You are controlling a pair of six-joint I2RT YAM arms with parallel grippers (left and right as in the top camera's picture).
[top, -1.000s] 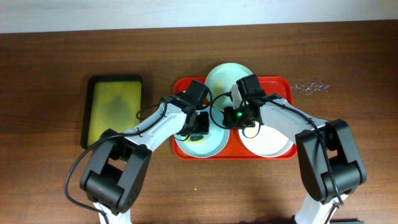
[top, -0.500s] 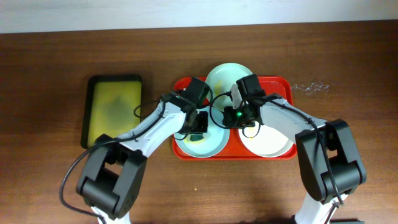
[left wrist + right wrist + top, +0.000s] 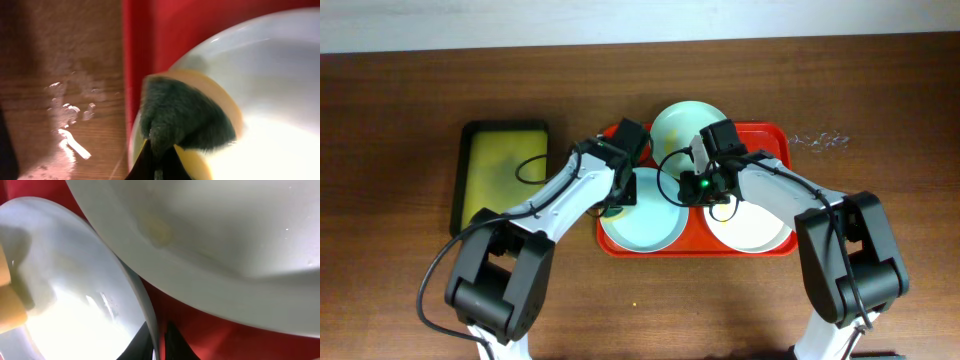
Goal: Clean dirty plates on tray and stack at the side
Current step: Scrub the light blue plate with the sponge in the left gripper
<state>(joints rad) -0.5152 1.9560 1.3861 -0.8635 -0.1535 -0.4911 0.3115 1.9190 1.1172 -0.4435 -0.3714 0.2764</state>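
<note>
**Three plates on the red tray, sponge on the blue one**

The red tray [image 3: 772, 138] sits in the middle of the worktop and carries all three plates. The pale green plate [image 3: 680, 125] lies at its far side and reaches past the far rim. The pale blue plate [image 3: 648, 225] fills the near-left part, and the white plate [image 3: 755, 228] the near-right part. A yellow smear [image 3: 156, 229] shows on the green plate.

The left gripper [image 3: 157, 159] has its fingers pressed together on one sponge [image 3: 182, 112]. The sponge's yellow side rests on the blue plate's left rim, just inside the tray's left wall. The right gripper [image 3: 161, 337] pinches the blue plate's right rim, with the rim running between its two fingers.

A second, smaller black-rimmed tray [image 3: 506, 126] with a yellowish floor lies toward the left edge of the worktop, apart from the red one; no separate object can be made out in it.
</note>
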